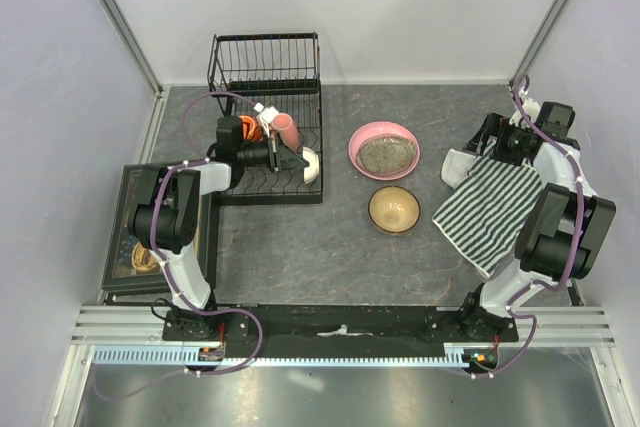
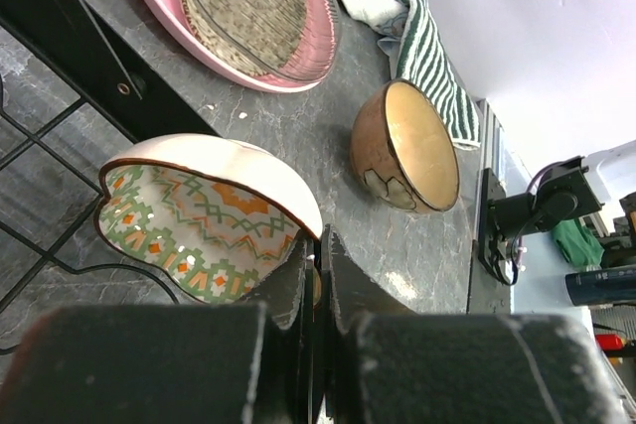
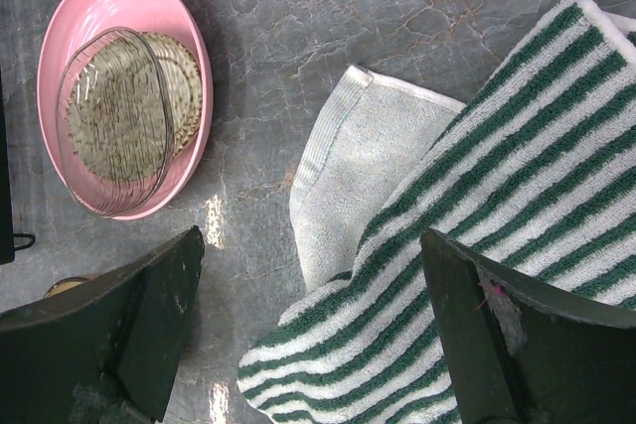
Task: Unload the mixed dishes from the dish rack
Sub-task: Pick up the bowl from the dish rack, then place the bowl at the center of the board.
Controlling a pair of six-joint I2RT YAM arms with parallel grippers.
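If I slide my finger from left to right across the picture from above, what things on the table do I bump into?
black-framed box → black wire dish rack → pink shallow dish → striped cloth

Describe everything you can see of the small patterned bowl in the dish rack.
The small white patterned bowl looks like glazed ceramic. It is plain white outside, and inside it has orange and green zigzag bands with white dots. It is tipped on its side at the right edge of the black wire dish rack, with its opening towards the left arm. The left pincer is shut, apparently pinching the bowl's rim.
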